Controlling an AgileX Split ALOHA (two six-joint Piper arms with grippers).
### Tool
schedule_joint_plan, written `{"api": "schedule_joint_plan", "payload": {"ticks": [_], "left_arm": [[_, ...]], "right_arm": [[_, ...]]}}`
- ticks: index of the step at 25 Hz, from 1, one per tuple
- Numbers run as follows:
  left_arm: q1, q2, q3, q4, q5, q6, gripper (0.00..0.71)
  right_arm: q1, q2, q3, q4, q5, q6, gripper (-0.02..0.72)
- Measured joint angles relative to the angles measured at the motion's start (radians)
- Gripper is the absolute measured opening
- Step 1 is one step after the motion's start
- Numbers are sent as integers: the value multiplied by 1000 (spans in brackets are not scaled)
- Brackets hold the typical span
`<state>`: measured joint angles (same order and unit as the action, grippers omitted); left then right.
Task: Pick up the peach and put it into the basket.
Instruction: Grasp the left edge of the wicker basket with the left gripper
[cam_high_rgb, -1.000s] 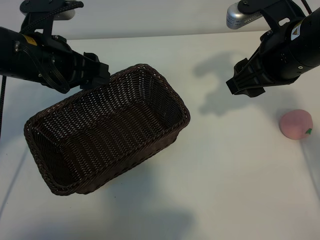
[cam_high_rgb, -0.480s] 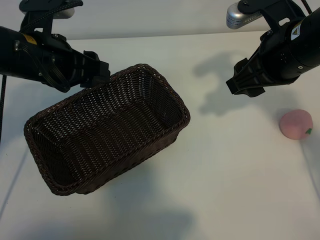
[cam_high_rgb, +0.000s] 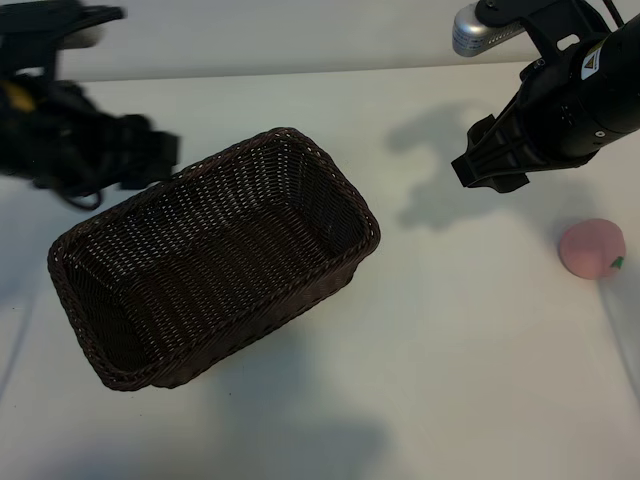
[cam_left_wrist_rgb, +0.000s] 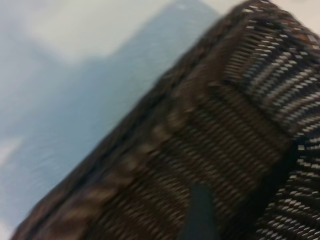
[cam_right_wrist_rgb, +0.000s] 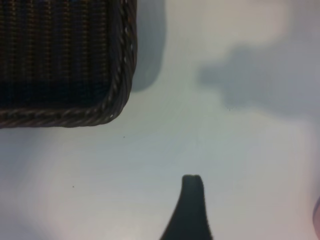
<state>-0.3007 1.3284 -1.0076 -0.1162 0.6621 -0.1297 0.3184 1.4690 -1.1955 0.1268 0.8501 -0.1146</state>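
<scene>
The basket (cam_high_rgb: 215, 258) is taken as the landmark: it lies slantwise on the white table (cam_high_rgb: 450, 350), its inside bare, with the peach (cam_high_rgb: 592, 248) seen well apart from it, off toward the table's right edge in the exterior view and resting on the table by itself. The left gripper (cam_high_rgb: 160, 150) is found just beyond the basket's far rim, near its upper left side, clear of the weave and blurred; its jaws are held shut and nothing is grasped between them. In the left wrist view the basket's braided rim and a sloping wall fill most of the picture, with one dark fingertip (cam_left_wrist_rgb: 200, 212) shown over the weave. The right gripper (cam_high_rgb: 487, 165) is held above the table between the basket's far right corner and the peach, nearer the peach, touching neither; its jaws are likewise shut and nothing is held. In the right wrist view one corner of the basket is seen, with a fingertip (cam_right_wrist_rgb: 191, 200) over bare table.
</scene>
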Motion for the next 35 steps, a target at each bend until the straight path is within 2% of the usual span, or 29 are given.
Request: {"api": "schedule_joint_plan", "payload": {"ticks": [7, 10, 17, 24, 35], "left_arm": [[0, -154, 119, 329, 161, -390, 565], [0, -176, 154, 401, 186, -510, 565], [0, -178, 261, 414, 116, -660, 565], [0, -166, 375, 392, 41, -711, 565], [0, 1, 388, 305, -105, -729, 565]], "right_arm": [[0, 0, 0, 0, 0, 0, 595], [0, 0, 0, 0, 1, 0, 595], [0, 0, 0, 0, 12, 0, 595], [0, 0, 0, 0, 15, 0, 595], [0, 0, 0, 0, 42, 0, 595]]}}
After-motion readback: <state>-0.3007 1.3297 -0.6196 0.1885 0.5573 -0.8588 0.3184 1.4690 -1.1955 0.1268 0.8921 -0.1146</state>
